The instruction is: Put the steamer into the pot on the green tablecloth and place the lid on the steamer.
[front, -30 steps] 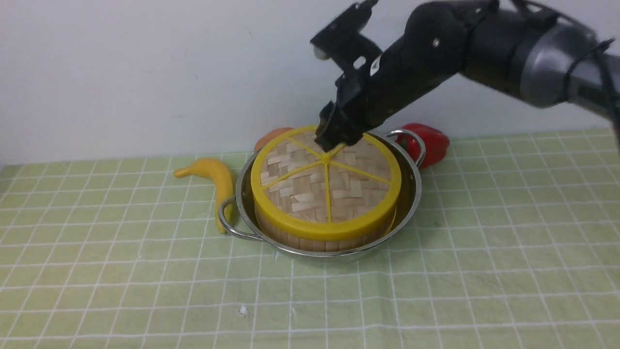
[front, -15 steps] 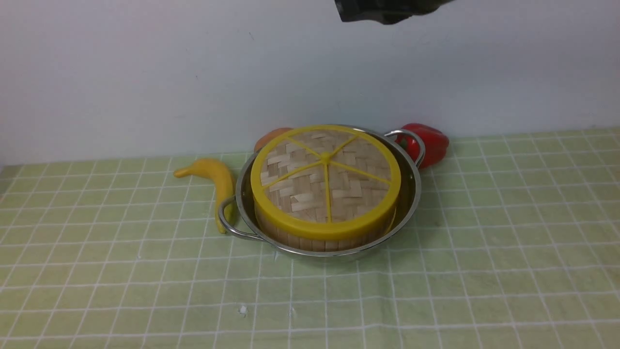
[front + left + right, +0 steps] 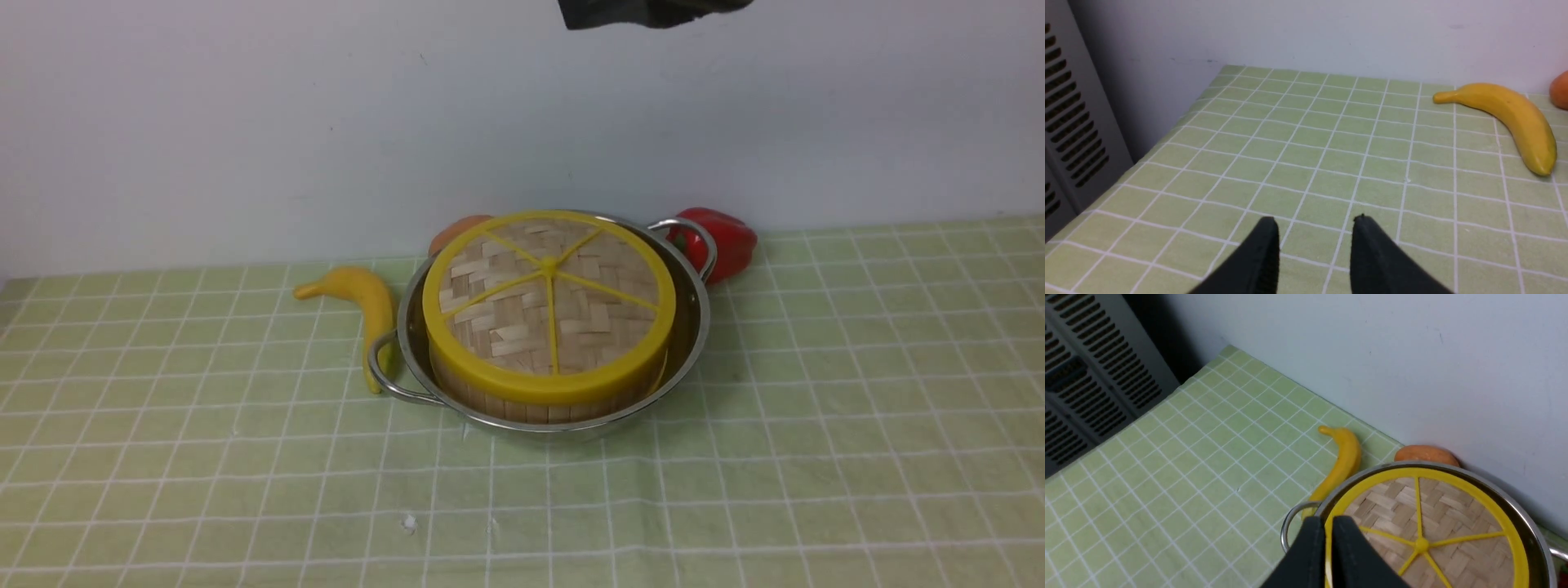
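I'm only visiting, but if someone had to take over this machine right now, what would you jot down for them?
Left end effector: open, empty, above bare green tablecloth.
Right end effector: shut, empty, raised above the pot's banana-side edge.
The pot sits on the cloth; the steamer stands inside it, and the lid lies flat on the steamer.
Done: both placements look finished.
Left: seemingly nothing but parking the arms.
Banana, red pepper and an orange thing lie beside the pot.
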Robot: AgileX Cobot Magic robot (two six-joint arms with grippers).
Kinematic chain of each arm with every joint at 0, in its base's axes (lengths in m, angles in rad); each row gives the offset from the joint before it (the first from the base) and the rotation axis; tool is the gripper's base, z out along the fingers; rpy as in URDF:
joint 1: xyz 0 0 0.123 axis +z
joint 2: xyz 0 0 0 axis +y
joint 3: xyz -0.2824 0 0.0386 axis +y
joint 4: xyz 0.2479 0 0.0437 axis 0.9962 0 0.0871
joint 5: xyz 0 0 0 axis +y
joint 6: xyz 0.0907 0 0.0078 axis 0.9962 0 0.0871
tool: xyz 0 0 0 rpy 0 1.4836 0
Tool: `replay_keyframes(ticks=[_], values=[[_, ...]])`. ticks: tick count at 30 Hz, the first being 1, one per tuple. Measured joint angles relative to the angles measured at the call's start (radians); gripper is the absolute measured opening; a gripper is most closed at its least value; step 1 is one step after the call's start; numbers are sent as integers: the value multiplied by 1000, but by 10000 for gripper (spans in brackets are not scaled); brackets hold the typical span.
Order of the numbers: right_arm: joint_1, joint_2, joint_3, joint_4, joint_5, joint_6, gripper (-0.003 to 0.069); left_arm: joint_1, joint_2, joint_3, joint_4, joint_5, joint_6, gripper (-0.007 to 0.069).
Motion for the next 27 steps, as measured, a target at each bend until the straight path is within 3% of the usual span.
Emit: replay_keyframes(ticks=[5,13,18,27], values=[[0,-241,57,-70,146,2,74,0,0,0,0,0,0,243],[0,-637,279,-197,146,36,107,0,0,0,0,0,-1,243],[-38,-919,526,-236,-23,70,134,0,0,0,0,0,-1,243],[-296,-1170,1041,-239,-373,123,176,0,0,0,0,0,-2,243]])
